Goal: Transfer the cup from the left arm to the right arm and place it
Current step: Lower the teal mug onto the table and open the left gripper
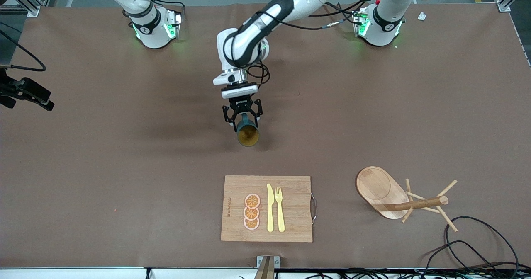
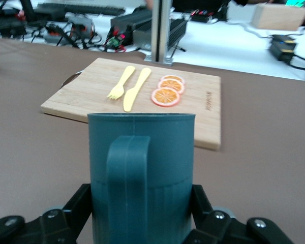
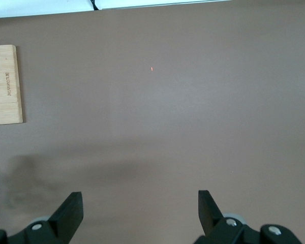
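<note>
A: Where does the cup (image 1: 248,133) stand in all this?

B: It hangs in the left gripper (image 1: 242,114), over bare table (image 1: 124,167) near the middle, above the stretch between the arm bases and the cutting board (image 1: 290,225); the fingers are clamped on its ribbed sides, handle turned toward the wrist, tan mouth tipped toward the front camera.

A: And the right gripper (image 3: 140,209)?

B: Spread wide and holding nothing, over plain table toward the right arm's end; it seems to wait.

A: So how should the handover go?

B: I'd judge the right fingers should come in on the mouth end of the body, away from the handle; the left should let go first, once the cup rests on the table.

A: Any writing?

B: A burned mark runs along the board's edge beside the orange slices (image 1: 251,212); too small to read; the knife (image 1: 270,208) and fork (image 1: 280,209) are plain.
</note>
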